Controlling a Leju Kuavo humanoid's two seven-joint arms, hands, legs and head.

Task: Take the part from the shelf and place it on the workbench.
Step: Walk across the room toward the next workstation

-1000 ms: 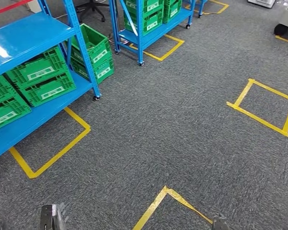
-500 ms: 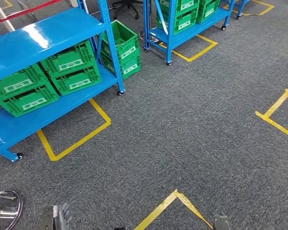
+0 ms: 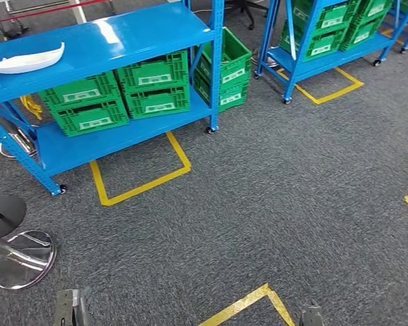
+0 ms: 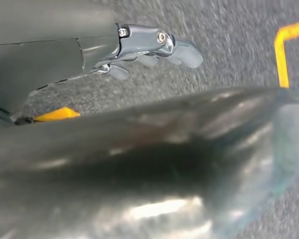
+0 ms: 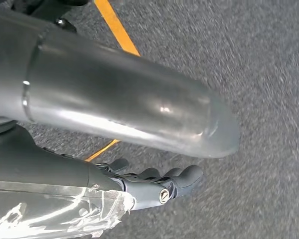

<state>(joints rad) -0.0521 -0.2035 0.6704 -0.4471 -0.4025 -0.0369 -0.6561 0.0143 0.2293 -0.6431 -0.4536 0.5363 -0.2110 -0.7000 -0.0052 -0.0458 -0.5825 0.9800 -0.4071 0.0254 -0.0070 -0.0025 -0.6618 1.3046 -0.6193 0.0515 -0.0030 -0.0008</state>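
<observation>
The left hand is seen from its wrist camera hanging above grey carpet, its fingers stretched out loosely with nothing between them — it holds nothing. The right hand is likewise shown hanging over the carpet, its dark fingers extended side by side and slightly apart, and no object is gripped. Much of both wrist views is taken up by blurred silver parts of the robot's own body. Strips of yellow floor tape are crossed behind the right hand, and a yellow corner of tape is seen beyond the left.

In the head view, an angle of yellow tape is laid on the grey carpet just ahead of the robot. Further out, to the left, a round chrome stand base rests on the floor. Beyond it a blue shelf on castors is parked over a yellow taped rectangle. The part — a long, white, curved shell tapering to a point — is lying on the shelf's top level, near its left end, well apart from both hands. On the lower level green crates are stacked in pairs, and two more green crates are stacked on the floor just beside the shelf's right post. A second blue shelf loaded with green crates is placed further right.
</observation>
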